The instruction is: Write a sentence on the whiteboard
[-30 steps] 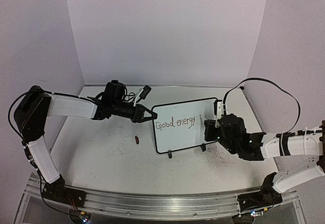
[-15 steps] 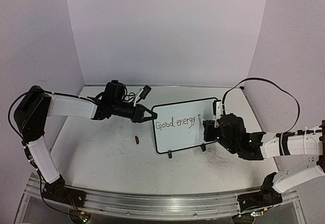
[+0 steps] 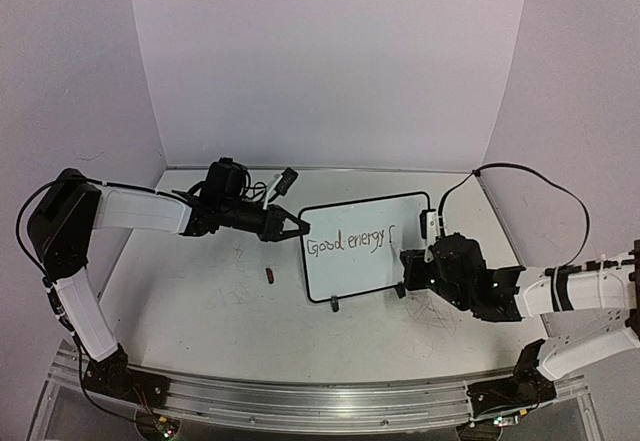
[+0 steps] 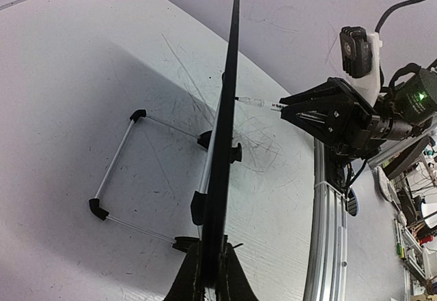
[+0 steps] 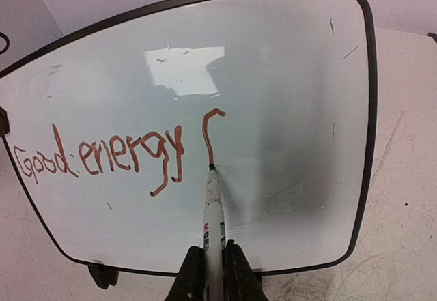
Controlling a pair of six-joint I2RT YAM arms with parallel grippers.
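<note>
Between the two arms, the whiteboard (image 3: pixel 350 271) stands propped on its wire stand (image 4: pixel 117 164) on a scuffed white tabletop (image 3: pixel 190 311), its writing face turned toward the right arm. The left fingers (image 3: pixel 297 226) are pressed together on the board's left rim, pinching its black edge. Seen from the left wrist, the board runs edge-on straight up from between them. The right fingers (image 4: pixel 290 108) are closed on a white marker (image 5: pixel 214 212), which juts straight ahead of them with its tip touching the board's face. Left of that tip runs the sentence (image 5: pixel 130 154), in reddish strokes, so far reading "Good energy". The tip rests at the foot of a hooked stroke (image 5: pixel 210 134), just right of the last "y". The words sit across the board's middle, starting close to the rim that the left fingers hold. Two small black feet (image 3: pixel 334 305) sit under the board's lower rim, one of them just beside the right fingers. A small red piece (image 3: pixel 271 276) lies on the tabletop below the left fingers, near the board's lower left corner but apart from it. Grey scribbles mark the tabletop beneath the right fingers.
</note>
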